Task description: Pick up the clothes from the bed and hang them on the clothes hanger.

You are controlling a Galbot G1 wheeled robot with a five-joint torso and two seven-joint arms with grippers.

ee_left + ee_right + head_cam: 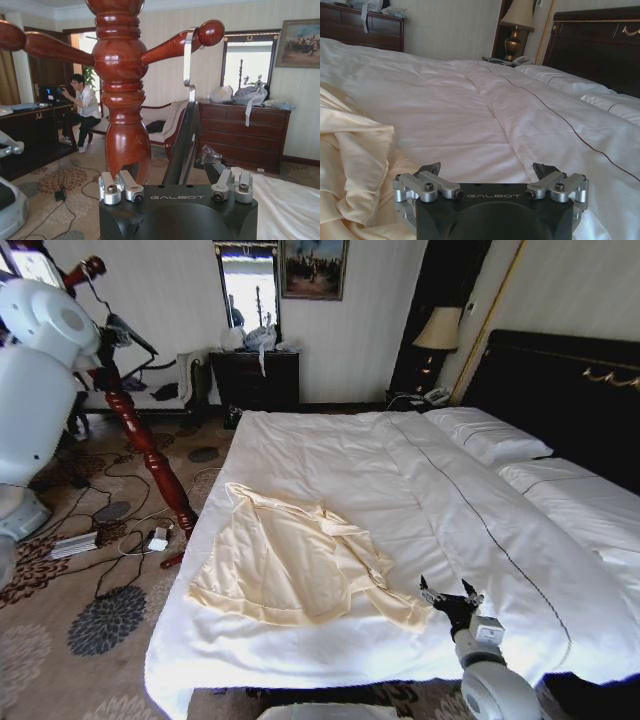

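Head view: cream clothes (300,565) spread flat on the bed (400,480), near its foot edge and left side, wide bare duvet beyond. Right gripper (448,592) just beside the garment's lower right corner, fingers spread, grasping nothing.

Left wrist view: left gripper (175,172) closing around the black hanger (182,135), hook over the stand (120,100) peg.

Right wrist view: clothes (355,150) beside spread fingers (431,169), open duvet ahead.

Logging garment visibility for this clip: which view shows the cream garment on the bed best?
The head view: the clothes lie whole and spread flat on the bed, all edges visible, with the right hand open by their corner. The right wrist view catches just a folded edge. The left wrist view faces the wooden stand instead.
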